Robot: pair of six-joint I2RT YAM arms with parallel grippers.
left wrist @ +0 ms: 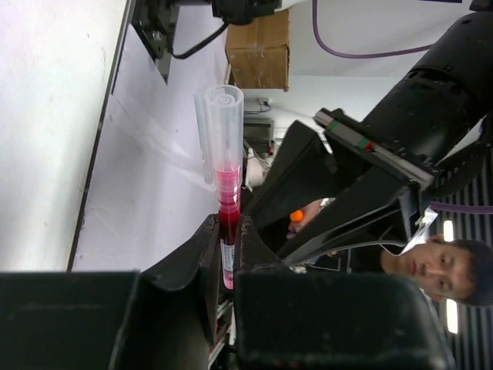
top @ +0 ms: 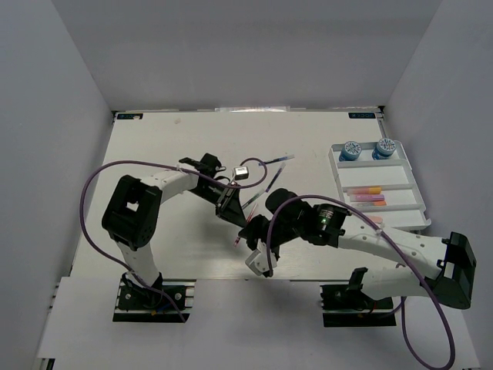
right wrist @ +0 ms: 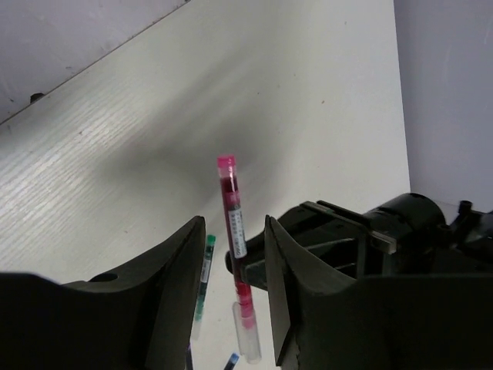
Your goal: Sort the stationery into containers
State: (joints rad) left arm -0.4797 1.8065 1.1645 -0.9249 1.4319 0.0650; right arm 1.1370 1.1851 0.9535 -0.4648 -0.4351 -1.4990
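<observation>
My left gripper (left wrist: 229, 227) is shut on a red pen (left wrist: 228, 183) with a clear cap and holds it above the table. In the top view the left gripper (top: 243, 221) meets the right gripper (top: 256, 233) at mid-table, and the red pen (top: 235, 241) pokes out below them. My right gripper (right wrist: 235, 223) is open. Its fingers stand on either side of the same red pen (right wrist: 230, 193) with a gap on each side. The white divided tray (top: 417, 187) lies at the right and holds orange and pink highlighters (top: 365, 195).
Two blue-capped round items (top: 351, 149) stand in the tray's far compartment. Loose pens (top: 267, 161) lie beyond the grippers. A green pen (right wrist: 202, 284) lies on the table under the right gripper. White walls enclose the table.
</observation>
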